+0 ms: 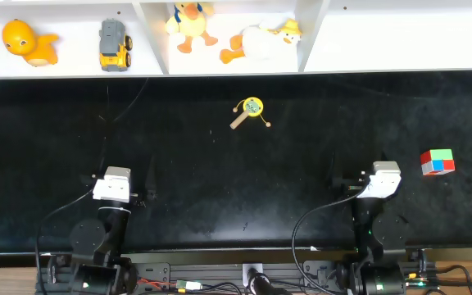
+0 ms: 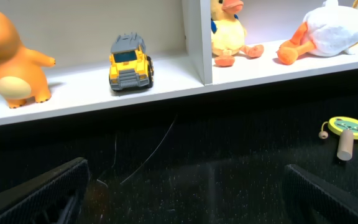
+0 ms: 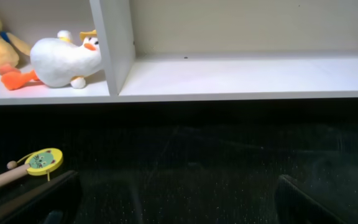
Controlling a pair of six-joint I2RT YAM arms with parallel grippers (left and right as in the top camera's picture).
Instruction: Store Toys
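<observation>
A small yellow-green rattle drum with a wooden handle lies on the black mat in front of the shelf, also seen as the rattle and the rattle. A red, green and blue cube rests at the mat's right side. On the white shelf stand an orange dinosaur, a yellow toy truck, a yellow duck and a white goose. My left gripper is open, raised over the mat near its base. My right gripper is open too, with nothing between its fingers.
The shelf's rightmost compartment holds nothing. White dividers separate the compartments. Cables run along the table's front edge. The black mat between the arms and the shelf holds the rattle drum.
</observation>
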